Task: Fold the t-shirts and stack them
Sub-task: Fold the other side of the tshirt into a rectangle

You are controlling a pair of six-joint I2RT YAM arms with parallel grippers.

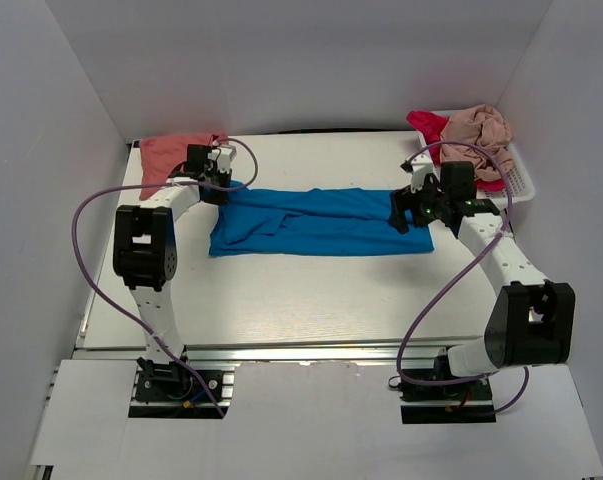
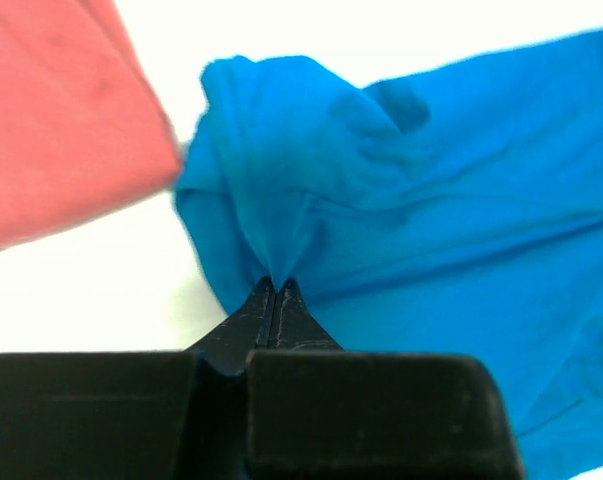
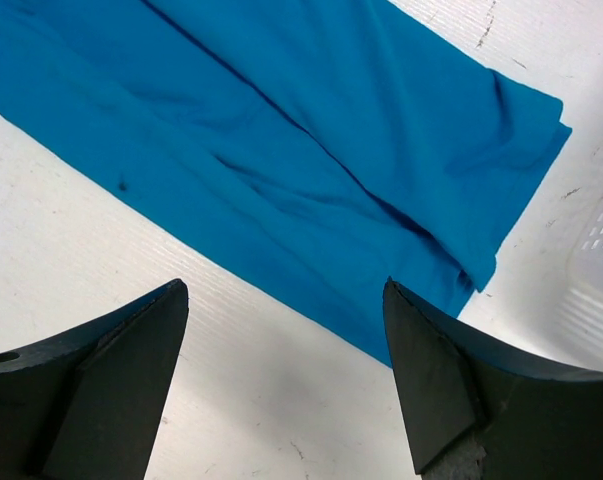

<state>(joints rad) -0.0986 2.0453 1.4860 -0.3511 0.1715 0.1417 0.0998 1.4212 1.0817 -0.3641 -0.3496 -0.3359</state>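
Observation:
A bright blue t-shirt (image 1: 321, 222) lies folded lengthwise into a long strip across the middle of the table. My left gripper (image 2: 277, 283) is shut on a pinch of its left end, where the blue t-shirt (image 2: 401, 200) bunches up into the fingertips. A salmon-coral t-shirt (image 1: 171, 155) lies folded at the back left, right beside that end, and the salmon-coral t-shirt (image 2: 61, 120) fills the upper left of the left wrist view. My right gripper (image 3: 286, 290) hangs open over the strip's right end, with the blue t-shirt (image 3: 311, 150) lying flat beyond its tips.
A white slotted basket (image 1: 516, 180) stands at the back right holding a beige-pink t-shirt (image 1: 478, 128) and a magenta-red t-shirt (image 1: 428, 123). White walls close in the table on three sides. The basket's corner (image 3: 601, 250) shows close to my right gripper.

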